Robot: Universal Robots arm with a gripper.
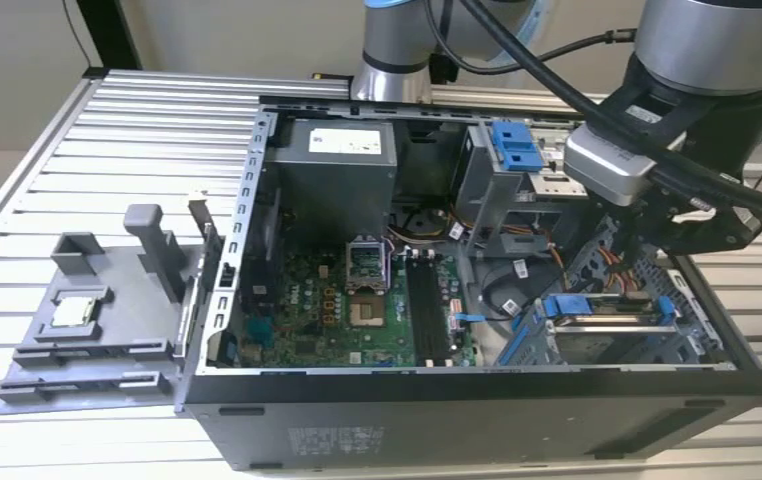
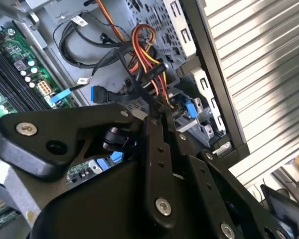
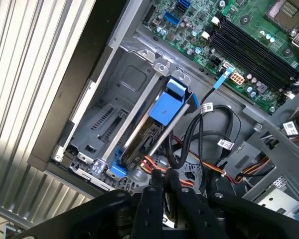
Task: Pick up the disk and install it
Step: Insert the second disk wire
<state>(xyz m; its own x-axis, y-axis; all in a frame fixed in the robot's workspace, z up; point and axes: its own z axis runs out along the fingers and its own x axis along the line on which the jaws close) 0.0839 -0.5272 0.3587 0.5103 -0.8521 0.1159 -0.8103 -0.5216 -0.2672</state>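
From my remote station, the black two-fingered end effector (image 3: 162,184) hangs inside the open black tower computer case (image 1: 488,410), its thin fingers (image 2: 157,129) drawn nearly together among the orange and red wire bundle (image 2: 144,42), gripping nothing that I can make out. The flat silver-grey metal disk in its blue plastic carrier rail (image 3: 157,124) sits in the grey drive bay at the case's lower front corner (image 1: 608,310), just beside the end effector and well apart from the green motherboard (image 1: 354,300). I judge the disk stiff, fairly dense and shock-sensitive, its bare metal faces slippery; the blue rail's edges or tab look like the safest hold, clear of the label side and connector end. The case rests on a ribbed aluminium tabletop (image 1: 114,130).
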